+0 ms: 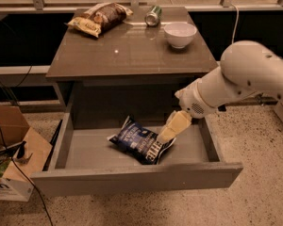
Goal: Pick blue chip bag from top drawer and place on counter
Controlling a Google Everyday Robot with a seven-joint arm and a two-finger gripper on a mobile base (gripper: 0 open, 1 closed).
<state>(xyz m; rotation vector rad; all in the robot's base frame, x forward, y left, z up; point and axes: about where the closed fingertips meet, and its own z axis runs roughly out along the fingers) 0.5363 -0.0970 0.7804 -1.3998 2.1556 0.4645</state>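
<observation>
The blue chip bag lies flat in the middle of the open top drawer. It is dark navy with white lettering. My gripper reaches down into the drawer from the right and sits at the bag's right edge, close to it or touching it. The counter is the glossy grey-brown top of the cabinet, above and behind the drawer.
On the counter stand a brown-and-yellow chip bag at the back left, a green can on its side at the back, and a white bowl at the back right. A cardboard box sits on the floor to the left.
</observation>
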